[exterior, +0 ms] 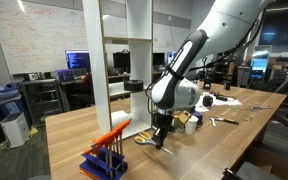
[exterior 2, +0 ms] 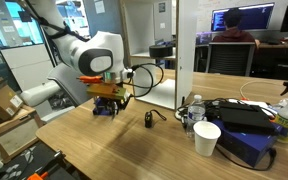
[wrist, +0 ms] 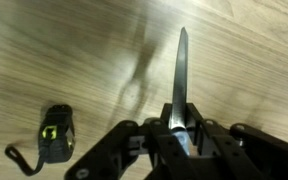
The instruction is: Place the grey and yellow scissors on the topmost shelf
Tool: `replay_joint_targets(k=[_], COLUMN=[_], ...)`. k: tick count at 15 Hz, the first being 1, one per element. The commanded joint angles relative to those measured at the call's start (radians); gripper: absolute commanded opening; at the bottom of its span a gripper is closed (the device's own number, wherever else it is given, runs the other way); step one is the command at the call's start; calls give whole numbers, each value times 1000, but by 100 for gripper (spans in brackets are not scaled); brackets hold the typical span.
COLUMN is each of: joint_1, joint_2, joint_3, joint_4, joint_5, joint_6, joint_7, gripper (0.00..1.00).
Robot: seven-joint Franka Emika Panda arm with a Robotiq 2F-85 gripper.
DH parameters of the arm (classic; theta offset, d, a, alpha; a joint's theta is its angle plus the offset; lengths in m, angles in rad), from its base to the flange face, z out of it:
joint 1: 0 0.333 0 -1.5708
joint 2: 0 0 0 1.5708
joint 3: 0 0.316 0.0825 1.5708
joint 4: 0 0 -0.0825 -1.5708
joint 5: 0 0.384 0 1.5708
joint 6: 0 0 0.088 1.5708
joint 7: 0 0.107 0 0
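Observation:
My gripper point(wrist: 182, 125) is shut on the grey and yellow scissors. Their closed grey blades point(wrist: 181, 70) point away from the jaws, over the wooden table, and the handles stick out on the other side of the jaws. In both exterior views the gripper point(exterior: 161, 132) point(exterior 2: 106, 100) hangs low over the table, in front of the white shelving unit point(exterior: 92, 60) point(exterior 2: 187, 50). A bit of yellow handle point(exterior 2: 104, 90) shows off to the side of the gripper. One white board point(exterior: 127, 40) is visible high up. The uprights run out of the frame, so I cannot tell whether it is the topmost shelf.
A small black tape measure point(wrist: 54, 133) point(exterior 2: 149, 120) lies on the table beside the gripper. A blue rack with orange-handled tools point(exterior: 108, 150) stands at the table's front. A white cup point(exterior 2: 206, 138), a bottle point(exterior 2: 194, 108) and a dark case point(exterior 2: 246, 125) sit nearby.

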Motion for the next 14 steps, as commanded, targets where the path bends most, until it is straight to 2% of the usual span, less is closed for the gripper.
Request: replay_joint_targets(k=[1,5,8,11,14], joint_1=[59,182,238,254,224], joint_2=[-250,-467,-606,-732,-807], joint_3=[-56,-187,-251,-265,-232], joint_4=[-95,-118,-97,-55,35], joint_5=[129,114,37,-49,-138], joint_6=[-16,4,3,-4,-16], joint_7=[-54,6,97,208,355], gripper=[3,3,3,3,3])
